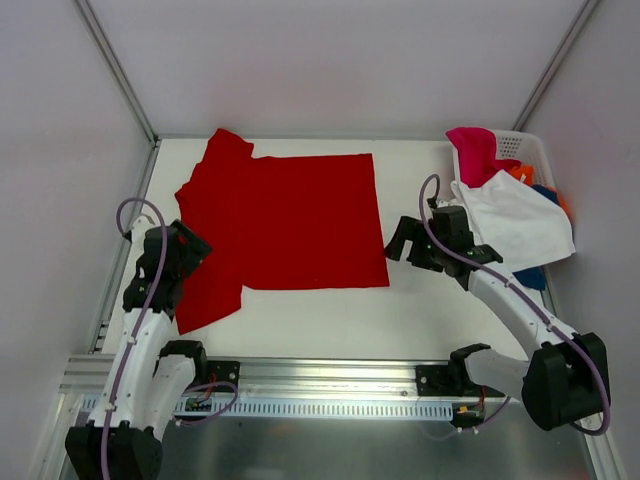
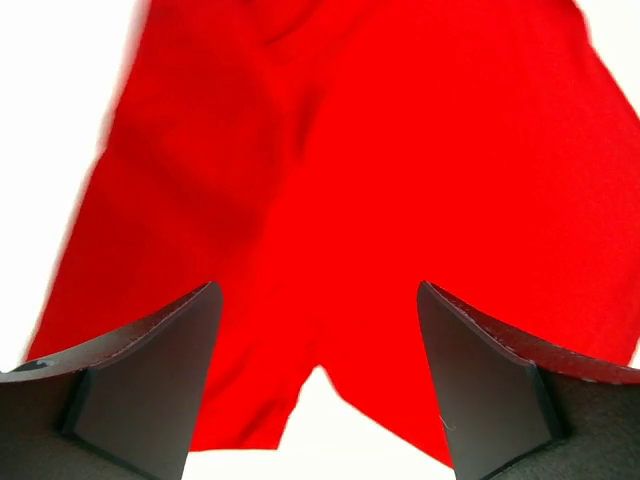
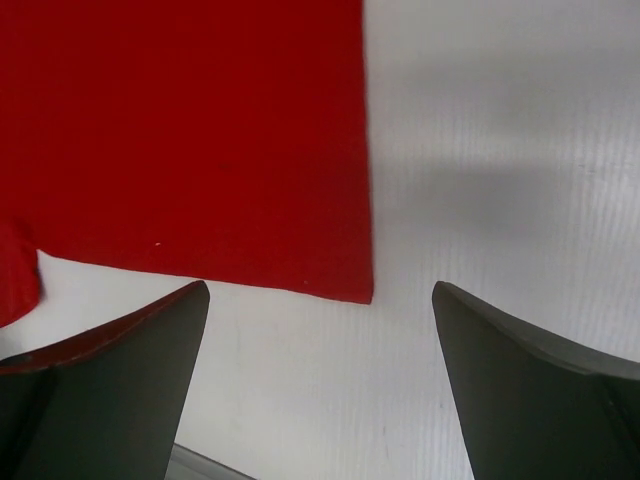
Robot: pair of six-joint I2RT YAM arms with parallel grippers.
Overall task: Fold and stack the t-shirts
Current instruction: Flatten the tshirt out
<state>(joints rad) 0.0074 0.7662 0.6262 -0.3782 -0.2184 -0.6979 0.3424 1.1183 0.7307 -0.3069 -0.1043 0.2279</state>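
Observation:
A bright red t-shirt (image 1: 290, 220) lies spread flat on the white table, sleeves to the left. My left gripper (image 1: 193, 250) hovers open over its near left sleeve. In the left wrist view the red cloth (image 2: 330, 150) fills the frame, and the notch between sleeve and body sits between the open fingers (image 2: 150, 380). My right gripper (image 1: 397, 240) stands open just right of the shirt's near right corner (image 3: 355, 285), nothing between its fingers (image 3: 520, 390). More t-shirts are heaped at the right: white (image 1: 515, 220), magenta pink (image 1: 475, 150), orange (image 1: 522, 175) and blue (image 1: 535, 275).
A white perforated basket (image 1: 525, 145) stands at the back right corner under the heap of tees. Bare table (image 3: 500, 150) shows right of the red shirt and along the near edge. Grey walls and metal rails (image 1: 330, 380) border the table.

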